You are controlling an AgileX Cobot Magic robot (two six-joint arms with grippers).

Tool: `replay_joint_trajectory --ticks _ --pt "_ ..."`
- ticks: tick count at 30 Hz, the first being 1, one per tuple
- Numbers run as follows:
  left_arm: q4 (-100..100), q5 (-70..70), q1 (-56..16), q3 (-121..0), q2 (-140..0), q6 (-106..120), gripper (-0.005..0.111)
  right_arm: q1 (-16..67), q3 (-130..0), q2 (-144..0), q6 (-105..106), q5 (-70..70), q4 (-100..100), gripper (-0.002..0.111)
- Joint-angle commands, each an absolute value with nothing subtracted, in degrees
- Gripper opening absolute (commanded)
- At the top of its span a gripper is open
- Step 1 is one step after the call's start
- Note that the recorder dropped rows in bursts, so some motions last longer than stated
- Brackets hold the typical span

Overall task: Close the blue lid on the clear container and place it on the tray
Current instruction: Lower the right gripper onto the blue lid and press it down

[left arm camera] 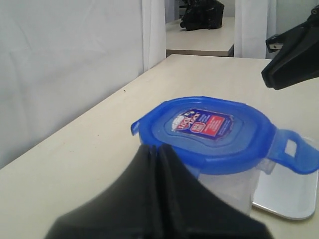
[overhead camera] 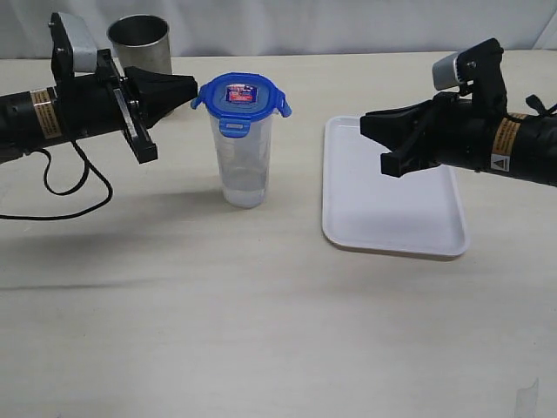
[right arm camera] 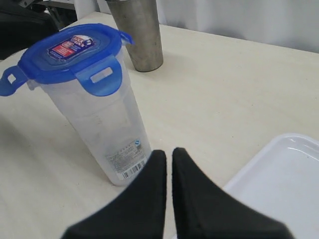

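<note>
The clear container [overhead camera: 242, 165] stands upright on the table, left of the tray [overhead camera: 392, 196]. The blue lid [overhead camera: 241, 96] sits on its rim, label up. One flap hangs folded down at the front, and the side flaps stick out. My left gripper [overhead camera: 193, 87] is shut and empty, its tip level with the lid's left edge; I cannot tell if it touches. In the left wrist view the left gripper [left arm camera: 158, 148] overlaps the near edge of the lid [left arm camera: 214, 129]. My right gripper [overhead camera: 365, 126] hangs shut and empty over the tray's left part, apart from the container [right arm camera: 99, 124].
A grey metal cup [overhead camera: 139, 39] stands at the back left, behind my left arm. A black cable [overhead camera: 78, 187] loops on the table under that arm. The tray [right arm camera: 279, 184] holds nothing.
</note>
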State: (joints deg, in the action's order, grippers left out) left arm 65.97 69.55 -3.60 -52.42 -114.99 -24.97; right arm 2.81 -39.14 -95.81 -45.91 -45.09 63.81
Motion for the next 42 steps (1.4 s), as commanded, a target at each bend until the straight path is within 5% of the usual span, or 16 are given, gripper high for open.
replay_joint_trajectory --ticks 1,17,23,35,42 --pt "64.40 69.96 -3.92 -52.84 -114.95 -24.48 0.000 2.76 -39.29 -95.84 -45.70 -45.07 64.02 0.004" --pt "63.77 69.96 -2.17 -52.84 -114.95 -22.43 0.000 2.76 -39.29 -90.81 -43.64 -44.34 63.31 0.005" --pt "64.32 68.64 -2.02 -52.84 -115.17 -22.43 0.000 4.86 -39.45 -85.04 -42.12 -42.56 54.72 0.013" --pt "65.08 69.06 -2.02 -52.84 -115.60 -22.53 0.000 29.09 -71.89 -92.67 -30.61 21.21 40.15 0.014" --pt "65.35 69.06 -2.02 -52.84 -115.60 -22.53 0.000 31.56 -88.00 -103.69 18.79 36.45 -8.09 0.014"
